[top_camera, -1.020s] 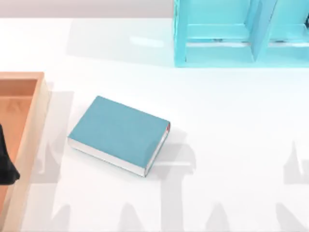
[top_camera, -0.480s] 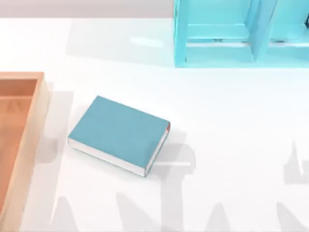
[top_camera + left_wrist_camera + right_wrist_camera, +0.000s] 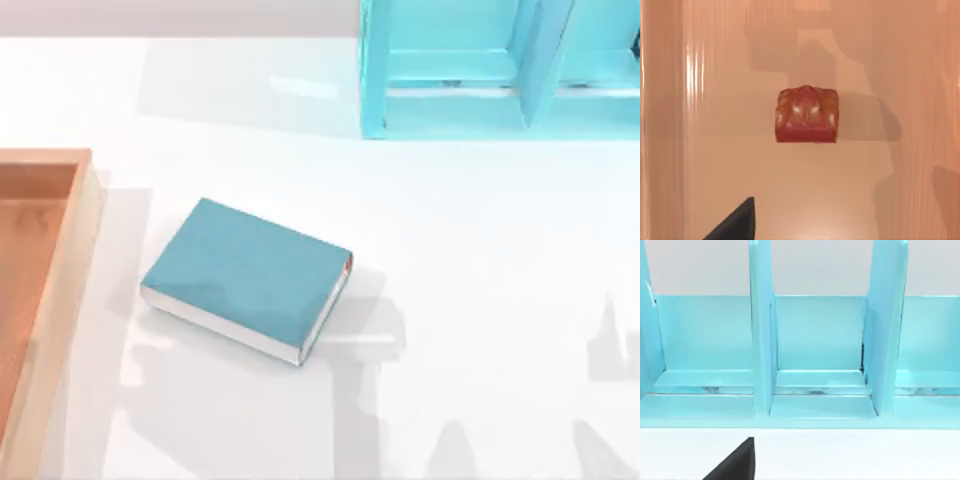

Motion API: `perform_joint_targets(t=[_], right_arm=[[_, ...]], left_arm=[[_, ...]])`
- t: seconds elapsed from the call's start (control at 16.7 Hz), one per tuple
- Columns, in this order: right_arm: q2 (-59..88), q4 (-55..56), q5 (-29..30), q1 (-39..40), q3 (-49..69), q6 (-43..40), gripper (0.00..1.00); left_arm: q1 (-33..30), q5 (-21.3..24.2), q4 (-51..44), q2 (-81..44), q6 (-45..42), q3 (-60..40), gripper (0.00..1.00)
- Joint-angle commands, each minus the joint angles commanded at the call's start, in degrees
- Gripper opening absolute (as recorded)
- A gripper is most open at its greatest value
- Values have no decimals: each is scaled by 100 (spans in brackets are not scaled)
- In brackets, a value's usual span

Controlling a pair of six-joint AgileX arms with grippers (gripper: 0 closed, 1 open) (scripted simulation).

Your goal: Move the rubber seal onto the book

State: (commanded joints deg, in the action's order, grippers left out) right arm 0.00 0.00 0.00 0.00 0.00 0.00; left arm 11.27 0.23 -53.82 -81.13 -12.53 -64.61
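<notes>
The thick teal-blue hardcover book [image 3: 246, 279] lies flat on the white table [image 3: 480, 260], a little toward nine o'clock of the table's middle, with the open wooden tray [image 3: 40, 290] well apart from it at the nine o'clock edge. The light-blue shelf unit [image 3: 500, 70] stands at the twelve-to-one o'clock edge, well apart from the book. In the left wrist view the small orange-brown rubber seal [image 3: 806, 115] sits on the tray's floor, apart from its walls.
</notes>
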Motion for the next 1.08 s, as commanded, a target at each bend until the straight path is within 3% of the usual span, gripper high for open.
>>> perform_joint_targets(t=[0.48,1.08], right_arm=[[0,0,0,0,0,0,100],[0,0,0,0,0,0,100]], left_arm=[[381,-5,-1633,-2461,-397,-2217,100],[386,-7,-1302,-2669,-403,-2008,100]])
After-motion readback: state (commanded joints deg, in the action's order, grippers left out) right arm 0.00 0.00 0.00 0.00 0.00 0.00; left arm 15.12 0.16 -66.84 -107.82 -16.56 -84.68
